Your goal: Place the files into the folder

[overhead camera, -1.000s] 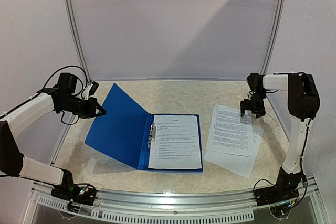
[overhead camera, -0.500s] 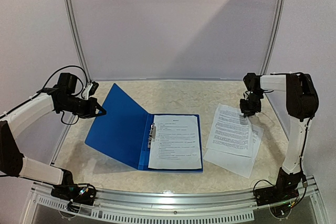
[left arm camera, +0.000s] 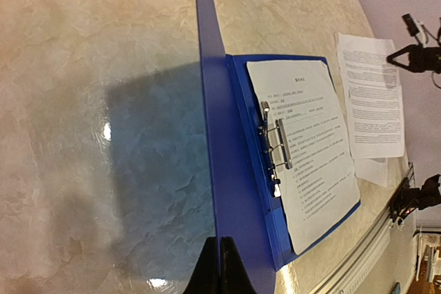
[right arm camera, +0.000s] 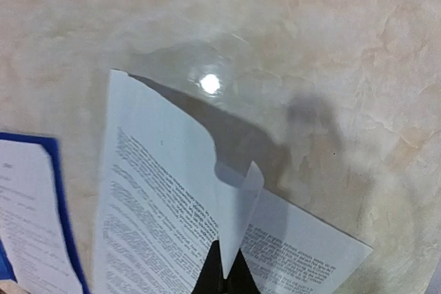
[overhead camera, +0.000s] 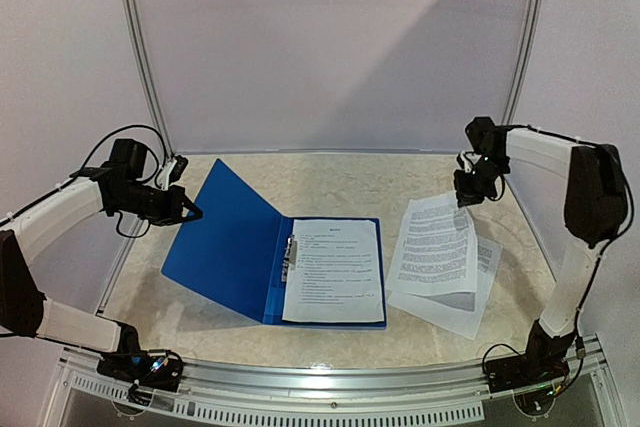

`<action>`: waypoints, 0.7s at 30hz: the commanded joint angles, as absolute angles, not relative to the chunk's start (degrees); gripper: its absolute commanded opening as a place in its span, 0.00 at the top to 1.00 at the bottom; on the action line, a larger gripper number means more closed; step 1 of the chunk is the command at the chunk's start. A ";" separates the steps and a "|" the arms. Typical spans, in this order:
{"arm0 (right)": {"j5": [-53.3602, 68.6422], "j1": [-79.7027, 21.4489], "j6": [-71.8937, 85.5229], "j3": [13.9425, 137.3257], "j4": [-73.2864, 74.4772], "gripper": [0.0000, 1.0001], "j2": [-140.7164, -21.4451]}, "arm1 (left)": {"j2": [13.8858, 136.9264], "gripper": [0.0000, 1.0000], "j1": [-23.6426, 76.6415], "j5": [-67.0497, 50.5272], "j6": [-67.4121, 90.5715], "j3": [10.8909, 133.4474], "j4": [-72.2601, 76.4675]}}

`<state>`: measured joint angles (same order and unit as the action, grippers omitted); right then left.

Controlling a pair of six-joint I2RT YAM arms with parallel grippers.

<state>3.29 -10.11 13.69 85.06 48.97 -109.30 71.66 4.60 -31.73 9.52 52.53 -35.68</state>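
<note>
A second ago my right claw [overhead camera: 467, 193] hung open over the far edge of the loose files [overhead camera: 455, 309]. Now it has snapped tight on the far corner of the top sheet [overhead camera: 433, 245] and risen toward 11 o'clock, so that edge curls up off the table [overhead camera: 330, 179] while the near edge rests on the pile. My left claw [overhead camera: 191, 213] has not moved: it stays clamped on the outer edge of the folder [overhead camera: 232, 247] cover, propping it up at a slant.

The folder lies open at table centre, with the pile at its 3 o'clock and a narrow strip of bare tabletop between them. Toward 12 o'clock the marbled surface runs clear to the back wall. The table's side edge is close at the pile's 3 o'clock, and the rail [overhead camera: 330, 379] sits near at 6 o'clock.

The sheets are white, thin and dense with black lines. From my right wrist, the pinched corner folds over itself and casts a shadow. The folder is royal blue, with one printed sheet [overhead camera: 335, 269] already lying flat beside the metal clip [overhead camera: 290, 257].
</note>
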 commanded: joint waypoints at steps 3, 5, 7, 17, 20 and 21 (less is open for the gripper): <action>8.39 -16.08 12.98 88.54 54.25 1.00 -93.32 | 71.20 1.00 4.31 -31.99 9.15 51.99 -35.65; 9.75 -19.12 13.77 90.07 55.94 1.00 -91.07 | 71.17 1.00 4.29 -31.99 9.23 51.94 -35.53; 12.69 -21.83 15.62 91.27 56.91 1.00 -89.16 | 71.10 1.00 4.31 -31.95 9.25 51.97 -35.53; 29.22 -31.84 34.91 83.98 39.23 1.00 -83.85 | 70.62 1.00 4.31 -32.06 9.34 51.80 -35.44; 30.25 -31.90 41.04 78.66 32.68 1.00 -84.51 | 70.45 1.00 4.31 -32.12 9.32 51.86 -35.42; 30.39 -31.90 41.90 76.73 30.90 1.00 -84.96 | 70.48 1.00 4.31 -32.21 9.34 51.88 -35.49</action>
